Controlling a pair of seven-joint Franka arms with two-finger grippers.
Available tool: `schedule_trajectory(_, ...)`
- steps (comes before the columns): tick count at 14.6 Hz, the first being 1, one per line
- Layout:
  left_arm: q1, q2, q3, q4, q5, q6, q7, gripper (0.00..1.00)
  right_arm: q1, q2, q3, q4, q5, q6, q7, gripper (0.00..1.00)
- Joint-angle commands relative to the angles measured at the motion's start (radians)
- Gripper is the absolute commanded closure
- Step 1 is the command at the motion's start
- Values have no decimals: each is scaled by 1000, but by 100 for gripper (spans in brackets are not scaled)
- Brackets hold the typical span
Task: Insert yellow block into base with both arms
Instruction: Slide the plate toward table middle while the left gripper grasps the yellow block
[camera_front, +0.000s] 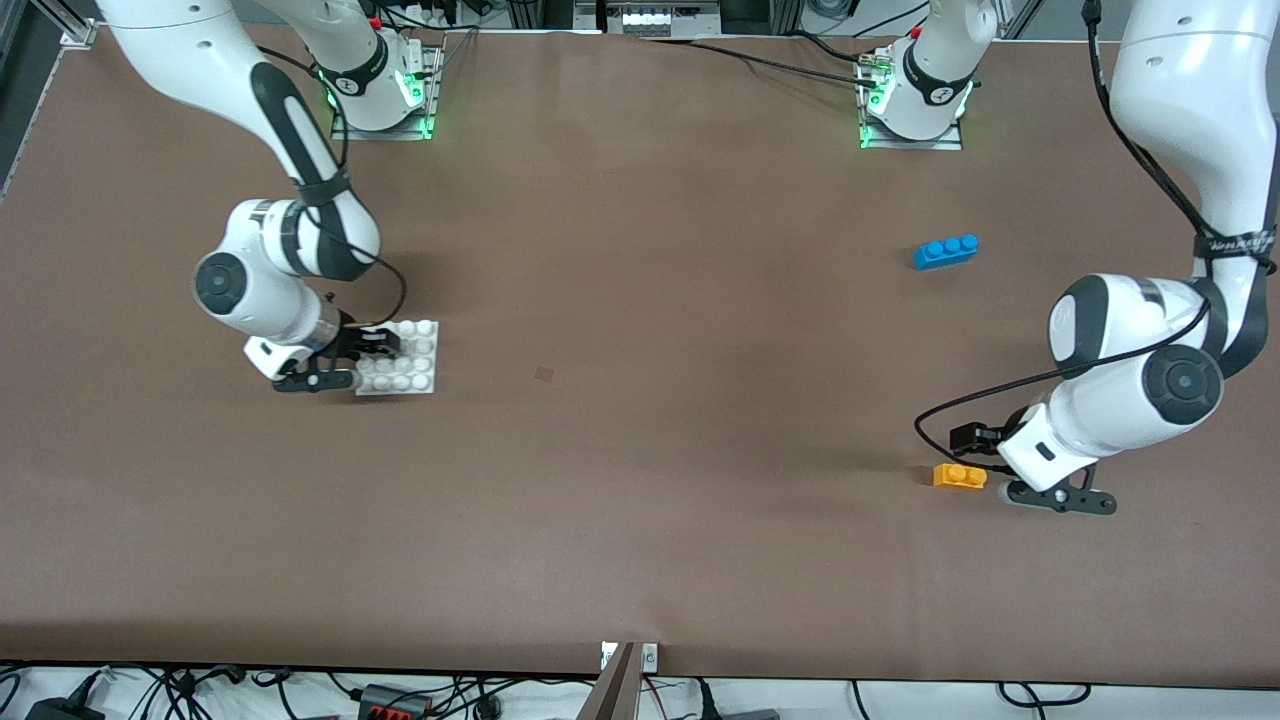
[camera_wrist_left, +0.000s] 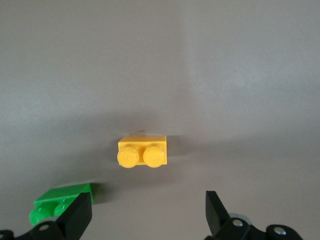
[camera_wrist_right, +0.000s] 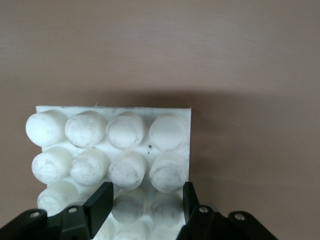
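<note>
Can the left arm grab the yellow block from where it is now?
Probably yes. The left gripper is open right beside the yellow block, with only bare table between them. The green brick sits off to one side, by one finger, not in the way.

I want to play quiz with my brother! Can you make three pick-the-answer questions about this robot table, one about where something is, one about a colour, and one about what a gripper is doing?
1. Where is the yellow block?
A. on the white base
B. on the table beside the left gripper
C. next to the right arm's stand

2. What colour is the three-stud brick?
A. blue
B. red
C. white

3. What is the right gripper doing?
A. hanging open over bare table
B. holding the yellow block
C. shut on the edge of the base

Answers:
1. B, the front view shows it lying on the table by the left gripper, whose fingers are open.
2. A, it is plainly blue, lying nearer the left arm's base.
3. C, the right wrist view shows its fingers closed around studs at the base's edge.
</note>
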Motion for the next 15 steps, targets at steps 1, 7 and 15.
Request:
schedule_trajectory(1,10,39,-2,20,20,44,23,0,145,112,0,100,9,11,22,58)
schedule_trajectory(7,10,105,5,27,11,81,-68,0,375,284,0,358,9,10,395,58)
schedule_trajectory(15,19,139,9,27,19,136,-62,0,464,465,77,637,153,2,447,58)
